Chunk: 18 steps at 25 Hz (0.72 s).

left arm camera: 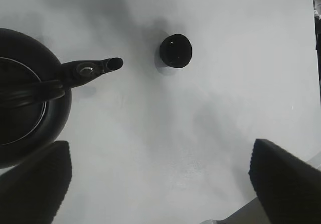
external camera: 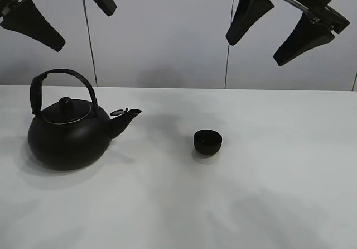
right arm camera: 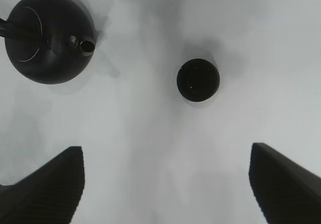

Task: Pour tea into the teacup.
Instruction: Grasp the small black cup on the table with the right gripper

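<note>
Small low round matte-black teacup [external camera: 207, 142] [left arm camera: 176, 50] [right arm camera: 198, 80], no handle. Upright, mouth up, standing alone on the white surface [external camera: 268, 193] a bit right of centre in the exterior high view. The inside looks dark with a few glints; cannot tell if it holds liquid. Nothing touches it.

Large round black metal kettle [external camera: 70, 134] [left arm camera: 25, 48] [right arm camera: 47, 38] with an arched handle, standing upright on the left. Its lid with a knob is on and the handle is raised over it. The spout points toward the teacup, and the two are well apart.
</note>
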{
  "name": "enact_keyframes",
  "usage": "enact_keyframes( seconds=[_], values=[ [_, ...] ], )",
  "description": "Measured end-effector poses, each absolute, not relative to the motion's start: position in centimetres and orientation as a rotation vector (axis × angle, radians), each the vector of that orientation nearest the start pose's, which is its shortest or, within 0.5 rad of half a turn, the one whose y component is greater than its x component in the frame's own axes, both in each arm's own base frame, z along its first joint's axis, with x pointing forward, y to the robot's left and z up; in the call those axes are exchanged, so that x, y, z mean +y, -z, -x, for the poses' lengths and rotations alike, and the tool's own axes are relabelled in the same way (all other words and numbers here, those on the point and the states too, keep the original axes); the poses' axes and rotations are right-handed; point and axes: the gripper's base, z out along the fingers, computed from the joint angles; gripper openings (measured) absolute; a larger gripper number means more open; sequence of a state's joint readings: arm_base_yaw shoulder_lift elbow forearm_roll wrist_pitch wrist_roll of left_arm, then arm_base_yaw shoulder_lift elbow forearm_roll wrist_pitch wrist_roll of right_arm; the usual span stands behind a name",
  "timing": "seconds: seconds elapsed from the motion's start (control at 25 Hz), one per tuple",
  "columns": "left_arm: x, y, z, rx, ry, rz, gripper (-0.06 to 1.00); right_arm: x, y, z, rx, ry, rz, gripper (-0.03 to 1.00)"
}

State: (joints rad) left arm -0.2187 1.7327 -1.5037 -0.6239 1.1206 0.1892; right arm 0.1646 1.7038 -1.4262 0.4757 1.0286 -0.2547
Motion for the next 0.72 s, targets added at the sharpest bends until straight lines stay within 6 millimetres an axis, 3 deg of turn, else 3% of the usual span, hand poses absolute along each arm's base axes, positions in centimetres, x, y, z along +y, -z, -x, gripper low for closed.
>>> enact_keyframes(
  seconds=[0.28, 0.4, 0.56, 0.72],
  values=[
    [-12.6, -31.0, -34.6, 2.71, 0.853, -0.297, 0.69, 9.4, -29.5, -34.8, 2.692, -0.595, 0.342, 0.61],
    [-12.6, -31.0, -34.6, 2.71, 0.853, -0.297, 0.69, 9.6, -29.3, -34.7, 2.685, -0.513, 0.457, 0.61],
    [-12.6, -31.0, -34.6, 2.71, 0.853, -0.297, 0.69, 11.7, -28.5, -34.2, 2.676, -0.273, 0.704, 0.61],
    [-12.6, -31.0, -34.6, 2.71, 0.853, -0.296, 0.69, 14.9, -25.7, -34.6, 2.686, -0.08, 0.806, 0.61]
  ],
)
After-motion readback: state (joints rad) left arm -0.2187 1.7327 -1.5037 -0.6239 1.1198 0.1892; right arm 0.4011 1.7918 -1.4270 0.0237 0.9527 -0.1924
